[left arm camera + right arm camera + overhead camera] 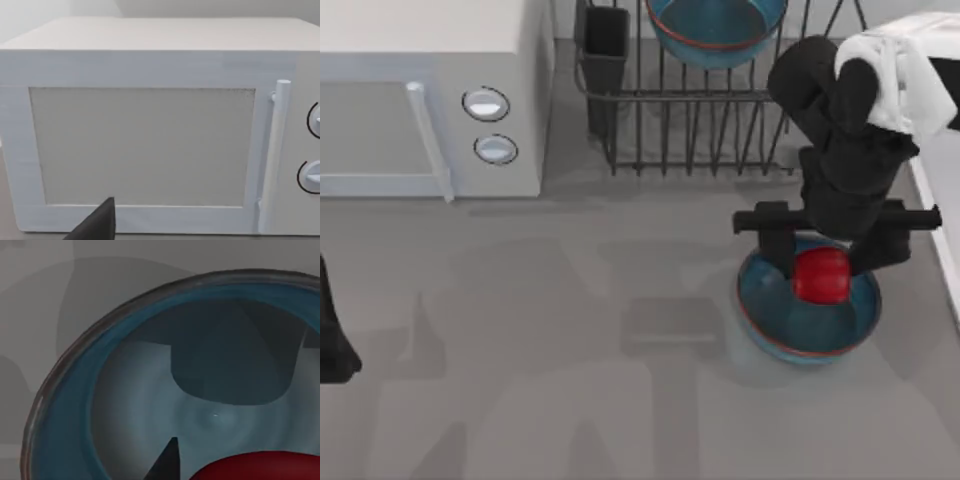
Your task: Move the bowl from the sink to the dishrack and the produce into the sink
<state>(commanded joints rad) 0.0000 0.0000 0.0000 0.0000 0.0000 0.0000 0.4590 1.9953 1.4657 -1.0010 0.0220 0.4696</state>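
My right gripper [823, 262] hangs at the right of the top view, directly over a blue bowl [810, 325] that sits on the grey table [570, 350], and the red pepper [820, 275] lies between its fingers, above the bowl's inside. I judge the fingers pinch the pepper, since they flank it closely on both sides, though I cannot see the contact itself. In the right wrist view the pepper [260, 467] shows at the lower edge with the bowl's [150, 390] hollow beneath it and one dark fingertip [167, 462] beside it. So the step in hand is the produce step: the pepper is being taken out of this bowl. Next I must raise it clear of the rim and carry it to the sink [945, 240], whose white edge I take to be the strip at the far right. A second bowl [715, 30] already rests in the dishrack [690, 110] at upper centre. My left gripper [332, 345] idles at the left edge, facing the microwave [150, 135].
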